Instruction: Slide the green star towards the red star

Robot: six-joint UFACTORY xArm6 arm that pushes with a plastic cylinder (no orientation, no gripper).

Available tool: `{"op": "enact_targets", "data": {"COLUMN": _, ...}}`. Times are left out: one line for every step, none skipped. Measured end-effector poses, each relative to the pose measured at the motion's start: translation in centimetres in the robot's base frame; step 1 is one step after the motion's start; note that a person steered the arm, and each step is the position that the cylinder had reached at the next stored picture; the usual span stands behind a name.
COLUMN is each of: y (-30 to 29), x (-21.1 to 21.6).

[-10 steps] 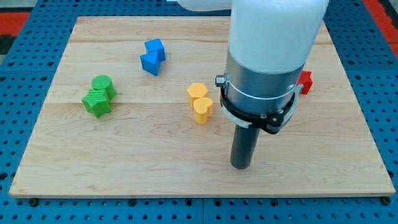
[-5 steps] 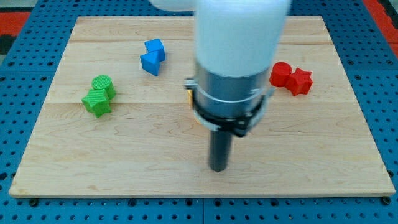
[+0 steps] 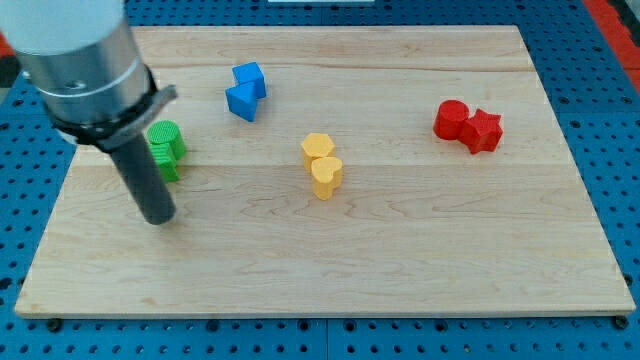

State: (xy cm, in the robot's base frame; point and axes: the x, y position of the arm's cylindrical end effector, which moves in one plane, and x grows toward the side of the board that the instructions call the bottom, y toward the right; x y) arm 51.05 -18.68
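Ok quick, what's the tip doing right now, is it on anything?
My tip: no gripper, holds nothing. It sits just below the green blocks, at the view's left; contact cannot be told. The red star is far right.

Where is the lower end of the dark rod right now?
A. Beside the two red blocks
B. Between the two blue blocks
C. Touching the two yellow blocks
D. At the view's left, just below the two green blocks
D. My tip rests on the wooden board at the view's left, just below the green blocks, which the rod partly hides; the yellow blocks, blue blocks and red blocks lie well away.
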Motion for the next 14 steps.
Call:
{"op": "enact_targets", "data": {"y": -5.8, "x": -0.9}}
{"op": "enact_targets", "data": {"y": -7.1, "x": -4.1}}
{"op": "enact_targets", "data": {"y": -4.3, "x": -7.0}}
{"op": "enact_targets", "data": {"y": 0.0, "x": -7.0}}
{"op": "enact_targets", "data": {"y": -0.1, "x": -7.0}}
{"op": "enact_targets", "data": {"y": -0.1, "x": -7.0}}
{"op": "enact_targets", "data": {"y": -0.9, "x": -5.4}}
{"op": "enact_targets", "data": {"y": 0.7, "x": -5.8}}
{"op": "enact_targets", "data": {"y": 2.9, "x": -7.3}}
{"op": "enact_targets", "data": {"y": 7.8, "x": -7.4}}
{"op": "enact_targets", "data": {"y": 8.6, "x": -7.3}}
{"op": "enact_targets", "data": {"y": 10.0, "x": -5.8}}
{"op": "enact_targets", "data": {"y": 13.9, "x": -3.4}}
{"op": "enact_targets", "data": {"y": 14.5, "x": 0.4}}
